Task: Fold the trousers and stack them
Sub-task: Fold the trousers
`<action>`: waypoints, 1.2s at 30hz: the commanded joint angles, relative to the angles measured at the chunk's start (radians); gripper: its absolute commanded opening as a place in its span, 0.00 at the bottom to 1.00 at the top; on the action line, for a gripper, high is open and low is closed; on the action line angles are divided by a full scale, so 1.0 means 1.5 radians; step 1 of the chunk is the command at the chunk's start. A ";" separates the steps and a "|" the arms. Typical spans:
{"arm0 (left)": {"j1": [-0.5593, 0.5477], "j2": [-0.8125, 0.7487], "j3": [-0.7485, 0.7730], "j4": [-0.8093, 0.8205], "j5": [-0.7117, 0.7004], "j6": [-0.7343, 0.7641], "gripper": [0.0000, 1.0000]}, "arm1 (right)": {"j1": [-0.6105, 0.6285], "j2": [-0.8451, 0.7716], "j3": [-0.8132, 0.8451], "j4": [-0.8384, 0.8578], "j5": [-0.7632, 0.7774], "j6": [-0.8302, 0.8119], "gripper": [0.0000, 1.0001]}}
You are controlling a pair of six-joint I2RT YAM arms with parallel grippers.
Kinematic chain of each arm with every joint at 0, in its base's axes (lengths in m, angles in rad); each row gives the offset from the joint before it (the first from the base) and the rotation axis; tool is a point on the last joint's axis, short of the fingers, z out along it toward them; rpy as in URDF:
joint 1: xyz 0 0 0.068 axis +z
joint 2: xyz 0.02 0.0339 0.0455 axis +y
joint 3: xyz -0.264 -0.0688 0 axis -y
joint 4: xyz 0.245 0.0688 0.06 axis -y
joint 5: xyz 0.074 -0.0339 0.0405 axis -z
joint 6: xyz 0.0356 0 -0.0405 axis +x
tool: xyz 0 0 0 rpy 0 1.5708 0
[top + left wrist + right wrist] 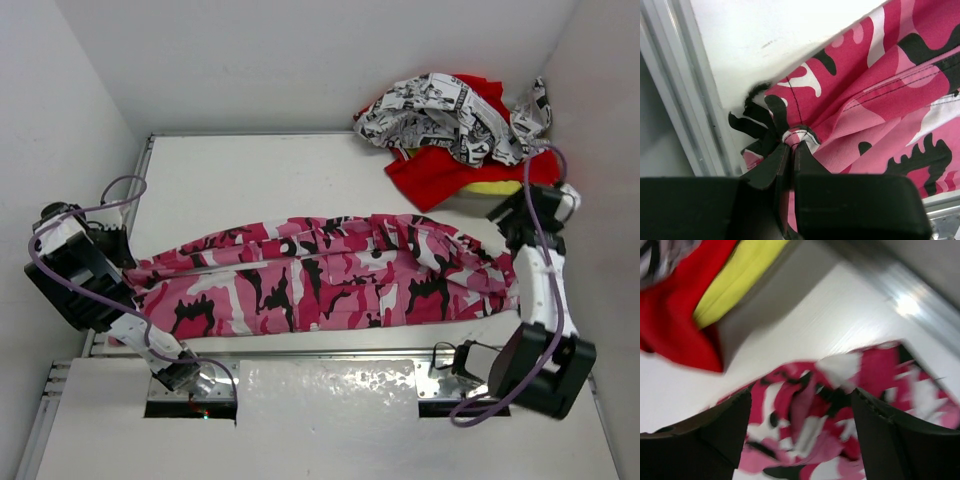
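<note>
We find the right wrist view blurred, right gripper (801,397) released; trousers (330,275) span mid-frame, left gripper (791,146) clenching their edge.

Across the frame's middle, left to right on the table (250,170): trousers (330,275). At upper right, in the corner behind their right end: heap of cloths (455,130).

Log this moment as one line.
trousers spread across table | left gripper shut on trousers edge | right gripper open over trousers
</note>
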 commanded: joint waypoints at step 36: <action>0.008 0.008 0.213 -0.019 0.056 -0.063 0.00 | 0.066 0.147 0.167 -0.204 0.090 -0.005 0.00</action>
